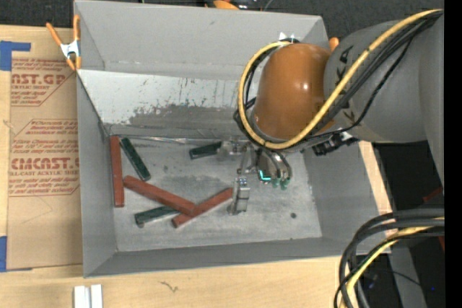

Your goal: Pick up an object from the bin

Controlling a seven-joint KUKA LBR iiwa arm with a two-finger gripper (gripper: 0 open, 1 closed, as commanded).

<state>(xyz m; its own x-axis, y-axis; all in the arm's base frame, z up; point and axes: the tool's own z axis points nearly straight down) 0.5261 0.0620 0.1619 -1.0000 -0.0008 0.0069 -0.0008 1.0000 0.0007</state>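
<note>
Your gripper (240, 198) sits low on bin (94, 155) floor, right of centre, under orange wrist cover (289, 94). Open or closed: you cannot tell from here. Tip just beside upper-right end of slanting red stick (206, 207), nearest thing. Short dark green stick (205, 151) lies just up-left of tool, toward back wall. Small green piece (281, 183) close on its other side. Further left, long red stick (157, 195) meets slanting one's lower end, low dark green stick (154, 215) beside them. Beyond, tilted dark green stick (135, 159), then red stick by left wall (116, 173).
</note>
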